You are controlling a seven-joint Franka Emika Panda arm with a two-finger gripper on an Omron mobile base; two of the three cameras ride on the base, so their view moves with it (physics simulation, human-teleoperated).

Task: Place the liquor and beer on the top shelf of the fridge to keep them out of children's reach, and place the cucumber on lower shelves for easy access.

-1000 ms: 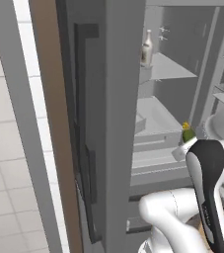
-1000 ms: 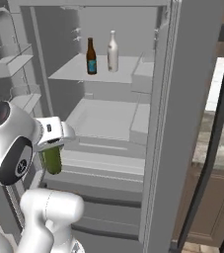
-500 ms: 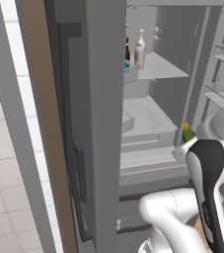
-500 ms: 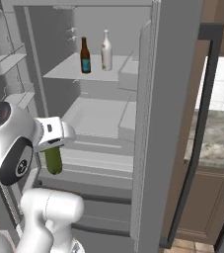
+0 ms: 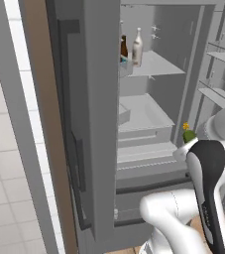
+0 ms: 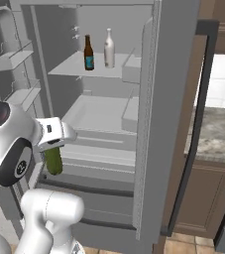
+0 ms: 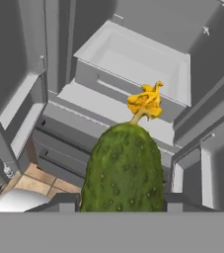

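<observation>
Two bottles further left in left base view after base shift, jaws (image 7: 121,201) still clamping cucumber (image 7: 124,168)

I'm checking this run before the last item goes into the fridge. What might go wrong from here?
Two risks, judged from this moment:

1. The small green cucumber hangs in the gripper outside the tall grey fridge, so it might catch a drawer front on entry.

2. The slim brown beer bottle and the pale liquor bottle stand close together on the top shelf; reaching too high could topple them.
</observation>
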